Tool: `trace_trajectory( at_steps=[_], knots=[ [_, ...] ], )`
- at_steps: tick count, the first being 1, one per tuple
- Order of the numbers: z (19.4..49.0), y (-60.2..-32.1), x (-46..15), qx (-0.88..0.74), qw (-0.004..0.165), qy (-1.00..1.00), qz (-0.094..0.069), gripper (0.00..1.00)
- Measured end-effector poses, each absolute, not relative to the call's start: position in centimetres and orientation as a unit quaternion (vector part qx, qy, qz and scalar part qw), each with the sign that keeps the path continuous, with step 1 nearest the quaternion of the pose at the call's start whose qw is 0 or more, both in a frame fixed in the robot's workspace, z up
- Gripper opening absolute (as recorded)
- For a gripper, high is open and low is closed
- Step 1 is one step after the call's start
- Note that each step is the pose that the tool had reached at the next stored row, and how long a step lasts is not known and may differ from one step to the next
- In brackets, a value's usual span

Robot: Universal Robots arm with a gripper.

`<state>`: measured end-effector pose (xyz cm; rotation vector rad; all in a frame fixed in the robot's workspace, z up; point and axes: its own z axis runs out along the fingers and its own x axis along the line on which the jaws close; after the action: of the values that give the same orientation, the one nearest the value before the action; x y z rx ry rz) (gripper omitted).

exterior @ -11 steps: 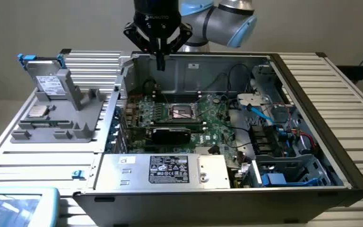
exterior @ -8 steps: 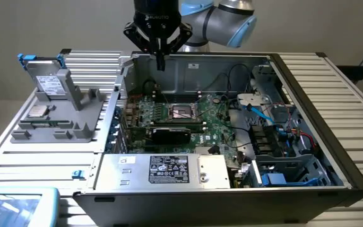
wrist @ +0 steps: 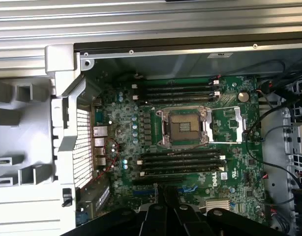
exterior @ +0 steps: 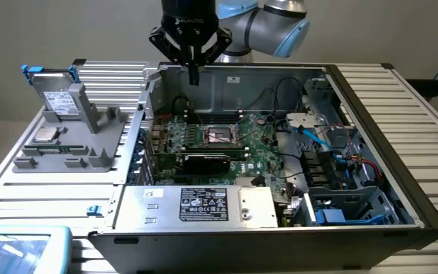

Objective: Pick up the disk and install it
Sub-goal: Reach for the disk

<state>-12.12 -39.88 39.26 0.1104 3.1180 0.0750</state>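
okay: disk (exterior: 61, 101) standing in grey rack (exterior: 89, 155); pincer (exterior: 194, 79) closed above open case (exterior: 259, 77)

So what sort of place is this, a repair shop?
Most likely a robotics lab bench, not a shop: an opened computer case lies on a slatted metal table, a grey fixture beside it holds the disk, and a robot arm's gripper hangs over the case.
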Motion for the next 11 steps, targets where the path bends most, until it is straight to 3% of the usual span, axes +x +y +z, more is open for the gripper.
trace_trajectory(
  at_steps=[11],
  knots=[
    [39.3, -39.2, -15.3, 0.035, 0.010, 0.999, 0.024, 0.11]
  ],
)
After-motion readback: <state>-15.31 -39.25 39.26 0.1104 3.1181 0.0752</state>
